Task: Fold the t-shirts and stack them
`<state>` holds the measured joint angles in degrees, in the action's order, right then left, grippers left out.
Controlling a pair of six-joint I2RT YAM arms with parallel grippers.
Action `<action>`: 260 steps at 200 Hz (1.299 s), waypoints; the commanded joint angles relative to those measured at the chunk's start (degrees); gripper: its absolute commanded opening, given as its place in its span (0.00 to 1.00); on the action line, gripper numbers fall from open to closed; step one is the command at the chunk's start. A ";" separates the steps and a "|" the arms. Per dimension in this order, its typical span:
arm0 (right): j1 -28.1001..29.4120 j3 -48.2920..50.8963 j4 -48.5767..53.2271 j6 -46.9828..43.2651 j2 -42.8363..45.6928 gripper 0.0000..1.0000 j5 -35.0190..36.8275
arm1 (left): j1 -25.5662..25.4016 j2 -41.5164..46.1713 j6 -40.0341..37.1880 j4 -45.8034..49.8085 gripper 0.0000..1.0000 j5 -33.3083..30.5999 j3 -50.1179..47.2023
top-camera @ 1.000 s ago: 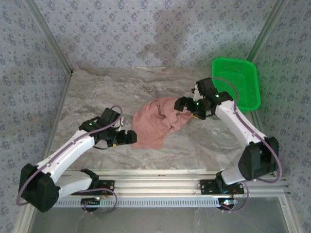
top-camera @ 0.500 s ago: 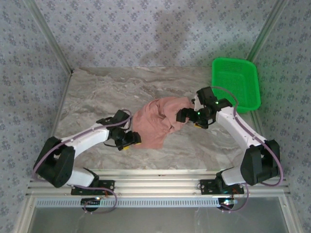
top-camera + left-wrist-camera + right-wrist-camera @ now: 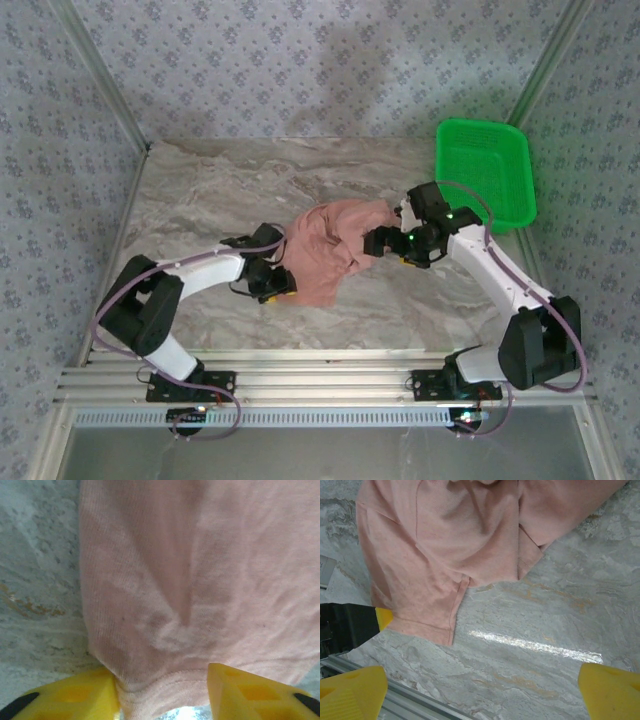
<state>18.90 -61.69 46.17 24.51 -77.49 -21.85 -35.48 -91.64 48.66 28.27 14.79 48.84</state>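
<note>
Marble table (image 3: 200, 190): shirt (image 3: 325, 250) lies crumpled mid-table, unfolded, nothing stacked. Left gripper (image 3: 162, 700) straddles its hem, jaws half apart, can't tell if gripped. Right gripper (image 3: 376, 241) wide, empty, at shirt's right edge. All folding left.

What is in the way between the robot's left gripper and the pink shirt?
Nothing visible is. The left gripper is right at the t-shirt, whose hem lies between its yellow fingers, which stand apart. The right gripper, open, hangs over bare table beside the t-shirt, with nothing between them either.
</note>
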 commanded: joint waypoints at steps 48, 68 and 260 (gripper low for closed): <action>0.00 3.71 0.76 -0.21 2.17 1.00 0.94 | -0.77 3.08 -3.03 6.95 0.05 -4.00 3.96; 0.11 5.54 0.09 1.34 1.71 1.00 2.27 | -0.01 7.67 -3.65 11.01 0.00 -6.53 5.39; 7.26 -5.53 -18.17 4.48 -25.78 0.24 12.10 | 15.54 31.08 -7.71 25.82 0.00 -5.03 19.80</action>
<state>26.39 -64.60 29.69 28.95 -101.86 -10.87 -22.44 -62.22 43.68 51.59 8.12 64.34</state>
